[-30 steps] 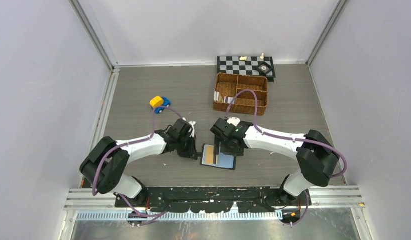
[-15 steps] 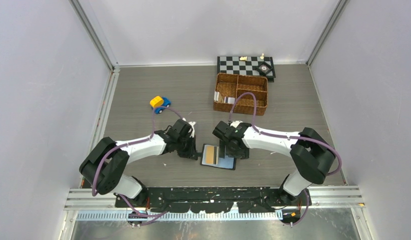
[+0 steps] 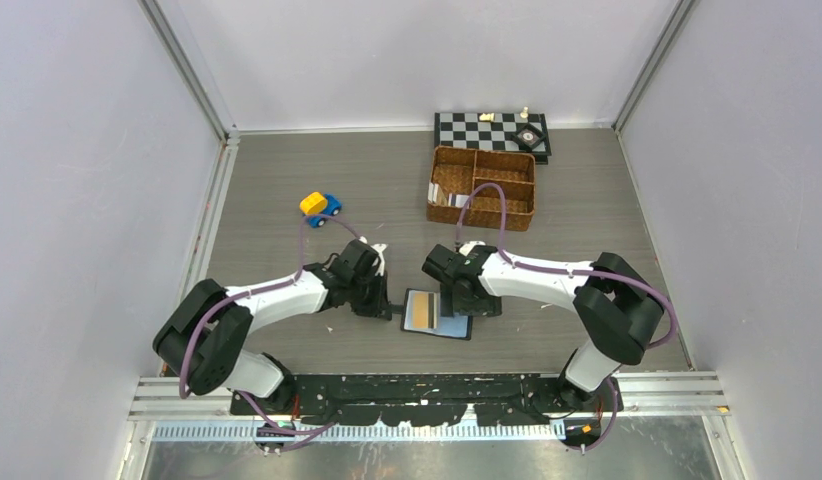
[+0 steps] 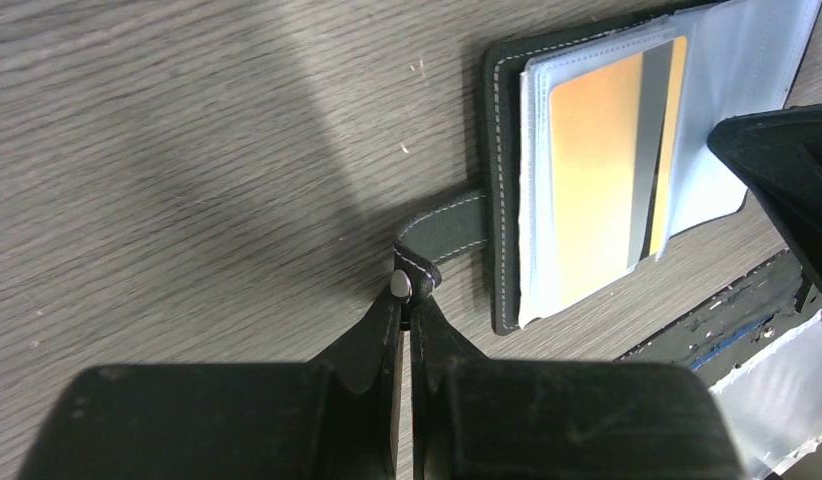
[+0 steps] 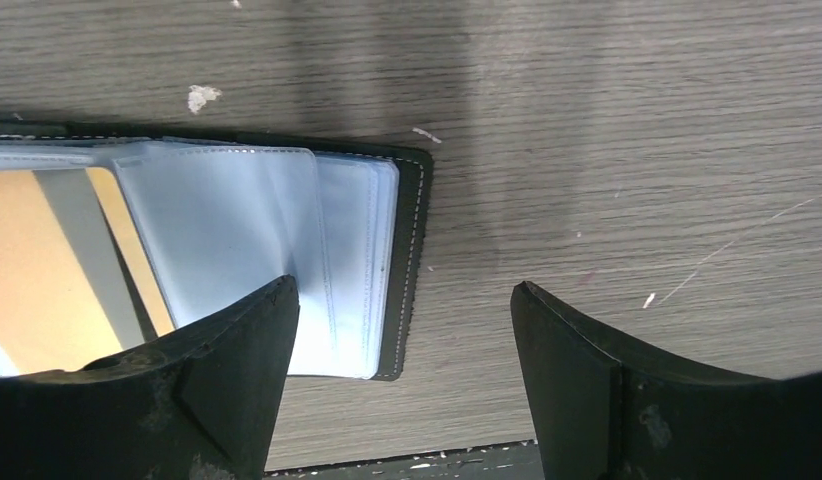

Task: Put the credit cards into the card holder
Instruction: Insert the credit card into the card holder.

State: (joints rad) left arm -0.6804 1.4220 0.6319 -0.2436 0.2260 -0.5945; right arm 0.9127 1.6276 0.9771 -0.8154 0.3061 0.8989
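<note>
The card holder (image 3: pixel 461 326) lies open on the table in front of both arms, its clear sleeves facing up. A tan-orange credit card (image 4: pixel 592 190) with a dark stripe sits inside the left sleeve. My left gripper (image 4: pixel 405 296) is shut on the tip of the holder's snap tab (image 4: pixel 442 228), at the holder's left side. My right gripper (image 5: pixel 404 290) stands open low over the holder's right edge (image 5: pixel 412 240), one finger over the sleeves and the other over bare table, nothing between them. More credit cards (image 3: pixel 446 198) stand in the wicker basket.
The brown wicker divided basket (image 3: pixel 481 151) sits behind the right arm, with a chessboard (image 3: pixel 492 132) and a few pieces beyond it at the back wall. A yellow and blue toy car (image 3: pixel 320 206) lies at the left middle. The table's near edge runs just below the holder.
My right gripper has shifted from over the sleeves toward the holder's right edge and opened a little wider. The left gripper still holds the tab in place.
</note>
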